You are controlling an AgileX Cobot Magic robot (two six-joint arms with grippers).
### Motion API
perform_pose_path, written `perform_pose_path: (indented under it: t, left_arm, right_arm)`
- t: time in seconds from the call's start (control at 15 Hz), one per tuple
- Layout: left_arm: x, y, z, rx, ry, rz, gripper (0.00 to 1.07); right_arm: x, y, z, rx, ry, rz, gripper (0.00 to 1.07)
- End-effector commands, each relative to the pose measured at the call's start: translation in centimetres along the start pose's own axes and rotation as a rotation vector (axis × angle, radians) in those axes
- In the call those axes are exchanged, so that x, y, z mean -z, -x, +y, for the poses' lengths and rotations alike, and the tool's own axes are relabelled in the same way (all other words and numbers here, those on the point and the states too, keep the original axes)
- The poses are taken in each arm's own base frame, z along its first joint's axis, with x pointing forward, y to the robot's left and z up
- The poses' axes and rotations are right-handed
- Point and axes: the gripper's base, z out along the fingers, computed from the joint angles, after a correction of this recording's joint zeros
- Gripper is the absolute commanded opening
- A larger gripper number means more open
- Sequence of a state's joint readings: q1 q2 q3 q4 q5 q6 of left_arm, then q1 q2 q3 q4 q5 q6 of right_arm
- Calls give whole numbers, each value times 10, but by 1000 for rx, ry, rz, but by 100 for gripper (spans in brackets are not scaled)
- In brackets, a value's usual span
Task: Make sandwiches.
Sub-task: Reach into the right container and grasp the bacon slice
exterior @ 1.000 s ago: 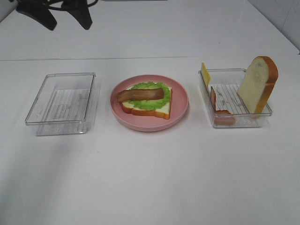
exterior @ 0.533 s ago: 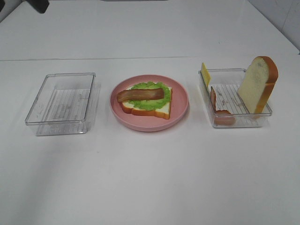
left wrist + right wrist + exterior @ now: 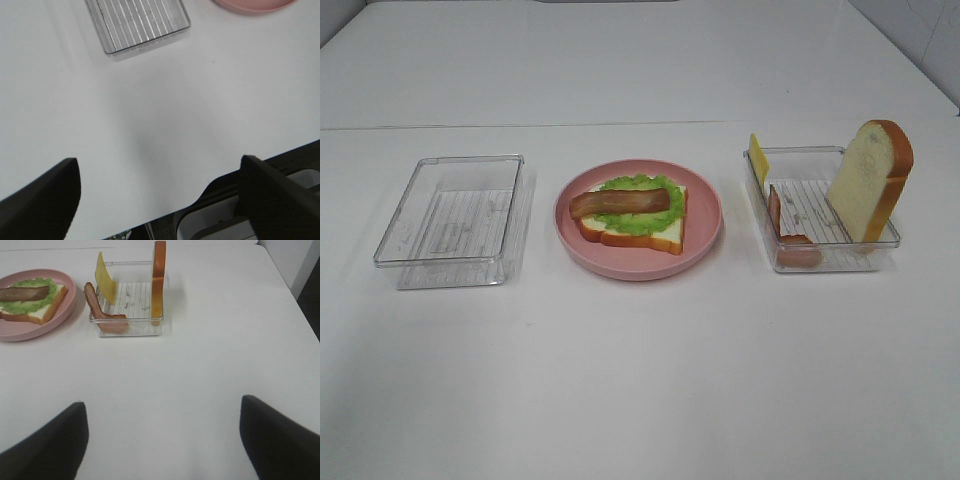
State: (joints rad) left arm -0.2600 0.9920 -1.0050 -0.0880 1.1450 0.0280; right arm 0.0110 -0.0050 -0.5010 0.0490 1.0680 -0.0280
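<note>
Half-built sandwich (image 3: 630,212) on the pink plate (image 3: 705,240), mid-counter (image 3: 640,380): bread, lettuce, one bacon strip (image 3: 620,203). Only the wrist views catch the arms. Left gripper (image 3: 159,165) spread wide above the counter's near edge; right gripper (image 3: 162,405) apart too, facing the right-side tray (image 3: 142,329) with cheese (image 3: 106,277), spare bacon (image 3: 97,307), upright bread (image 3: 158,277).
</note>
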Motion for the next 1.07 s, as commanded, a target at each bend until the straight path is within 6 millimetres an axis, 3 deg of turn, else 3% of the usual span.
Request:
perform_pose_path:
  t: [0.07,0.27,0.4,0.47,0.6,0.73,0.87,1.07]
  left_arm:
    - [10,-39,3,-10,31,-53,82]
    - [24,-87,3,-22,45,-180,82]
    - [24,-108,4,-27,51,-218,82]
    - [21,-136,5,-34,62,-268,82]
    - [20,-159,6,-33,65,-335,82]
    - [23,-172,5,-25,62,-414,82]
    - [31,-185,5,-23,61,-534,81]
    - [30,-190,4,-24,52,-602,81]
  right_arm:
    - [2,-1,0,-6,-4,-24,78]
    - [2,-1,0,-6,-4,-24,78]
    - [2,-1,0,-6,-4,-24,78]
    - [2,-1,0,-4,-9,-24,78]
    - [1,0,0,-5,-7,-20,78]
    - [1,6,1,-10,2,-25,78]
    - [-3,25,1,-16,7,-76,78]
    - [-29,62,3,-69,52,-84,78]
